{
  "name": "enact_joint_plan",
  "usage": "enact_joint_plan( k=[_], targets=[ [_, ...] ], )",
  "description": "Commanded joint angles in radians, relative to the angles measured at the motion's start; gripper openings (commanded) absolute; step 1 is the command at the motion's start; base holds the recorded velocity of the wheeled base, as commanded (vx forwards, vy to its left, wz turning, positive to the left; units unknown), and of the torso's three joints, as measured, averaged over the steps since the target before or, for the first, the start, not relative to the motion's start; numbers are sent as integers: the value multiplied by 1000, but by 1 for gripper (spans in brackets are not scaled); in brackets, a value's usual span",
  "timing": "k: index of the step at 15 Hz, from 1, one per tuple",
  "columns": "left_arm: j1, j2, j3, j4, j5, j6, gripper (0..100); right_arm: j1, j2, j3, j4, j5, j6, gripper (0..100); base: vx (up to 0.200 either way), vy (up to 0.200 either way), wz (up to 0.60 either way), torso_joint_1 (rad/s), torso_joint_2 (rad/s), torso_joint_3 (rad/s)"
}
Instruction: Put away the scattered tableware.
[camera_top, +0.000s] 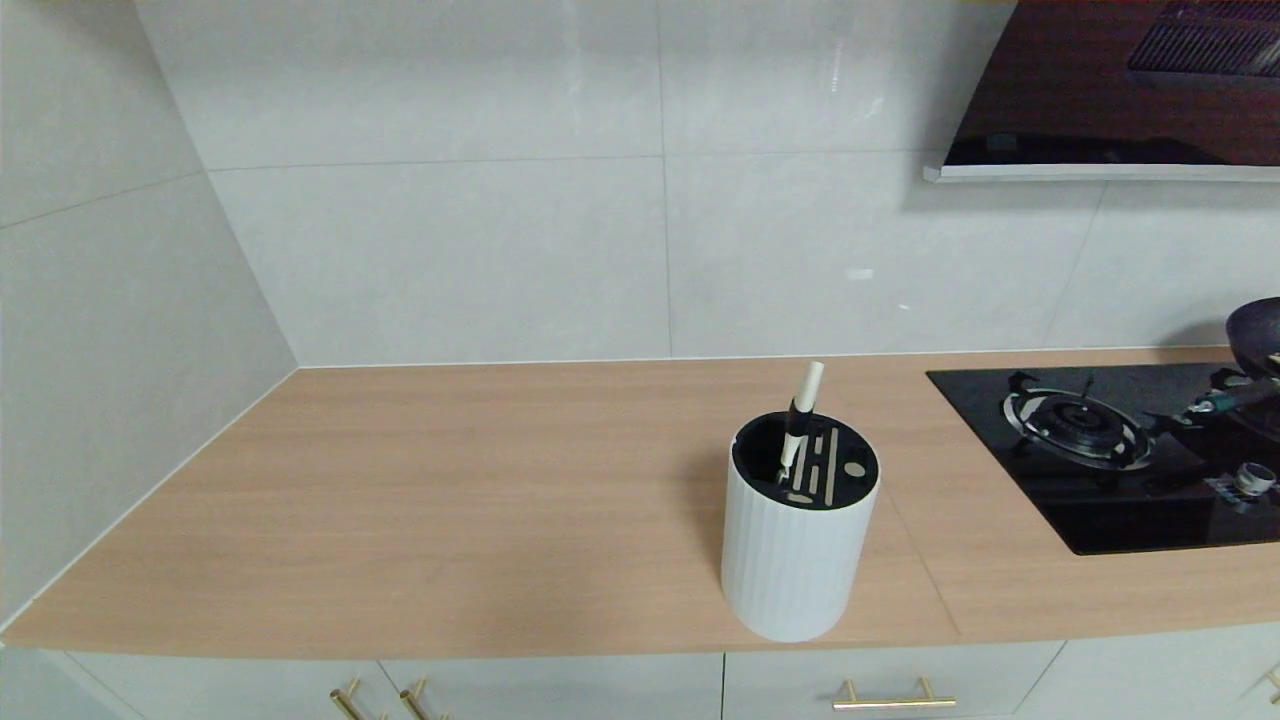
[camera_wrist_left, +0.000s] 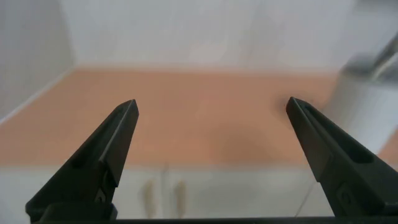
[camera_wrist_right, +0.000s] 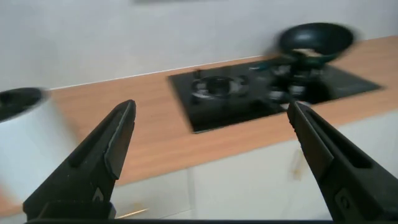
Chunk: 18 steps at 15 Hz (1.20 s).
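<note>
Toward the front edge of the wooden counter (camera_top: 450, 480), right of its middle, stands a white ribbed cylindrical holder (camera_top: 795, 560) with a black slotted top. One utensil (camera_top: 803, 410) sits in a slot on the holder's left side. Its long axis is close to upright, leaning slightly to the right and toward the wall, with the cream handle end pointing up and a black band just above the slot. Its working end is hidden inside the holder, so its type cannot be told. A black gas hob (camera_top: 1120, 470) lies set into the counter to the right, well apart from the holder, with a dark pan (camera_top: 1255, 335) at its far right edge. The left gripper (camera_wrist_left: 211, 102) is spread wide, holds nothing and hangs off the counter's front edge. The right gripper (camera_wrist_right: 211, 105) is likewise spread wide, empty and touching nothing.
</note>
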Motion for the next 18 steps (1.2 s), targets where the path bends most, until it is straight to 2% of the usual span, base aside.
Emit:
enact_joint_plan(
  k=[1, 2, 3, 4, 5, 8, 10, 11, 13, 14, 15, 18],
  targets=[
    [3, -4, 12, 3, -14, 31, 100, -5, -29, 186, -112, 20, -63, 100, 0, 0, 0, 0, 0, 0],
    [3, -4, 10, 2, -28, 29, 100, -5, -29, 187, -104, 34, -51, 100, 0, 0, 0, 0, 0, 0],
    [3, -4, 10, 2, -51, 26, 100, -2, -29, 187, -101, 100, -42, 100, 0, 0, 0, 0, 0, 0],
    [3, -4, 10, 2, -62, 26, 100, -2, -29, 186, -95, 218, -16, 100, 0, 0, 0, 0, 0, 0],
    [3, -4, 10, 2, -71, 27, 100, -2, -29, 184, -86, 241, -26, 100, 0, 0, 0, 0, 0, 0],
    [3, -4, 10, 2, -68, 26, 100, -2, -30, 177, -64, 261, -49, 100, 0, 0, 0, 0, 0, 0],
    [3, -4, 10, 2, -71, 27, 100, -4, -30, 184, -86, 134, 43, 100, 0, 0, 0, 0, 0, 0],
    [3, -4, 10, 2, -72, 27, 100, -4, -30, 189, -103, 120, 55, 100, 0, 0, 0, 0, 0, 0],
    [3, -4, 10, 2, -71, 29, 100, -2, -29, 189, -78, 187, 66, 100, 0, 0, 0, 0, 0, 0],
    [3, -4, 10, 0, -71, 27, 100, -2, -29, 190, -50, 327, 47, 100, 0, 0, 0, 0, 0, 0],
    [3, -4, 10, 0, -69, 27, 100, -2, -29, 190, -50, 353, 9, 100, 0, 0, 0, 0, 0, 0],
    [3, -4, 10, 0, -69, 27, 100, -2, -29, 190, -50, 344, 35, 100, 0, 0, 0, 0, 0, 0]
  ],
)
